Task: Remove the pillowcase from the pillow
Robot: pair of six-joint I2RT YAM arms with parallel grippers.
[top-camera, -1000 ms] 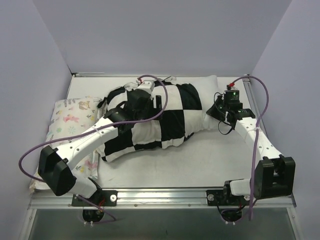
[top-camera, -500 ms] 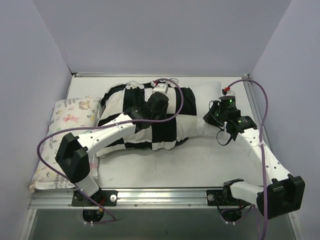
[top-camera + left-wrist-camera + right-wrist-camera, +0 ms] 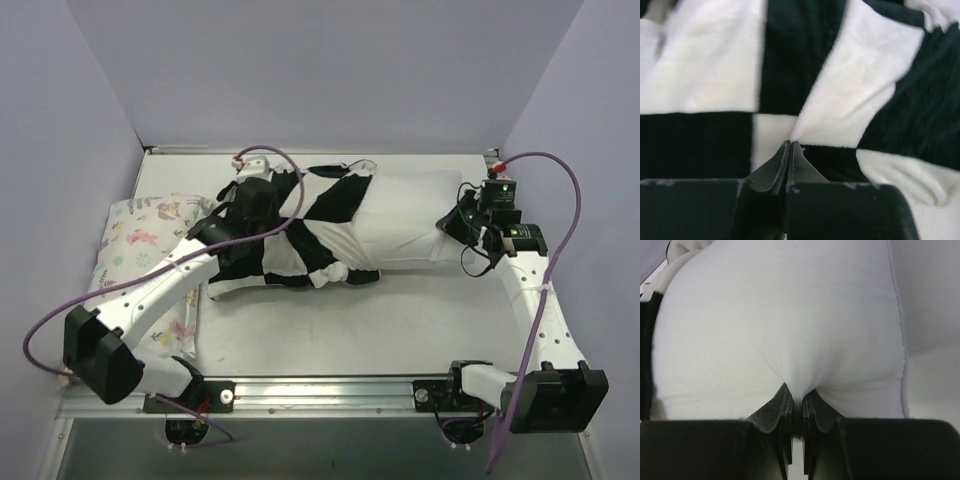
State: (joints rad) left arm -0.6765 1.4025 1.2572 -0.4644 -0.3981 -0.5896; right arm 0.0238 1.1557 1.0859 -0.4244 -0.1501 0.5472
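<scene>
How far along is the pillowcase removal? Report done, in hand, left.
Done: the right part of the pillow lies bare. In hand: the left gripper pinches the pillowcase, the right gripper clamps the pillow's bare end. Left: the pillowcase, bunched, covers the pillow's left part and must come off.

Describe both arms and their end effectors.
The left arm and right arm have white shells with black joint blocks. A purple cable loops along each, ending in a red plug. A green light glows on the right wrist. The left end effector and right end effector have thin black tapered fingers.
</scene>
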